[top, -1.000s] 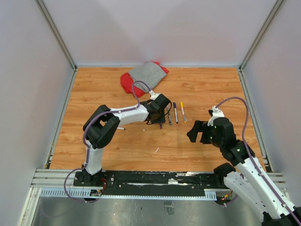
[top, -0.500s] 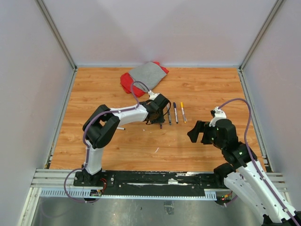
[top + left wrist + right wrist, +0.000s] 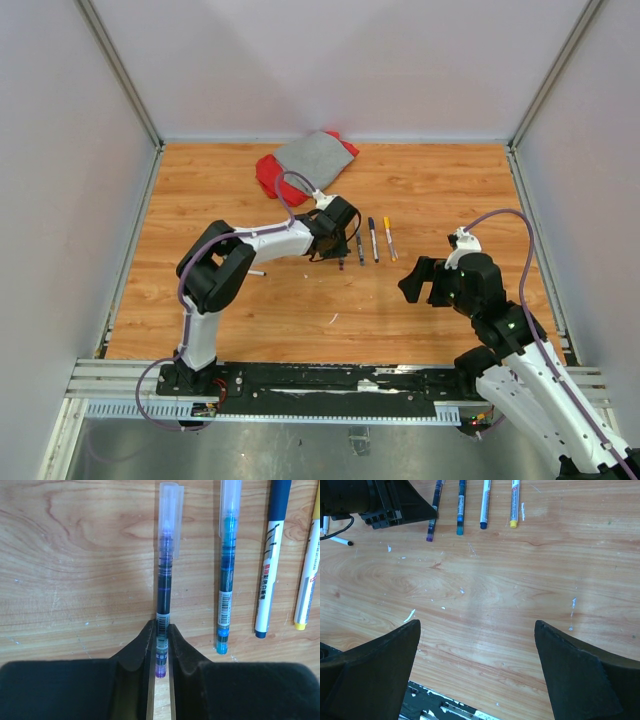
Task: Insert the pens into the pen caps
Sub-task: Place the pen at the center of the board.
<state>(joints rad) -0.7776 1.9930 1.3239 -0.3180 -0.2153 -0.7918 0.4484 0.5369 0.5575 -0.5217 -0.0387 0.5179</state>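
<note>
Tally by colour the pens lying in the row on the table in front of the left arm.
purple pen: 1
teal pen: 1
dark blue pen: 1
yellow pen: 1
Total: 4
</note>
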